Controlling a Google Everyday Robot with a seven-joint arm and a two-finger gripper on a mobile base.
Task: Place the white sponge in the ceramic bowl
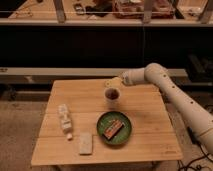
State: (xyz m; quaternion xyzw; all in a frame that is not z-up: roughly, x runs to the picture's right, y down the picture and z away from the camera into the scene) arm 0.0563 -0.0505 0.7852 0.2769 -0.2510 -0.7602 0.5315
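Observation:
The white sponge (86, 143) lies flat near the front edge of the wooden table (145, 145), left of centre. The ceramic bowl (115, 128), a shallow dark-green dish, sits just right of it and holds an orange-brown snack bar (113, 129). My gripper (114, 82) hovers at the back of the table, above and just behind a small white cup (112, 95), far from the sponge. My white arm (175, 95) reaches in from the right.
A lumpy white bottle (64, 118) lies on the table's left side, beside the sponge. A dark counter and a grey rail (60, 72) run behind the table. Shelves with items stand further back.

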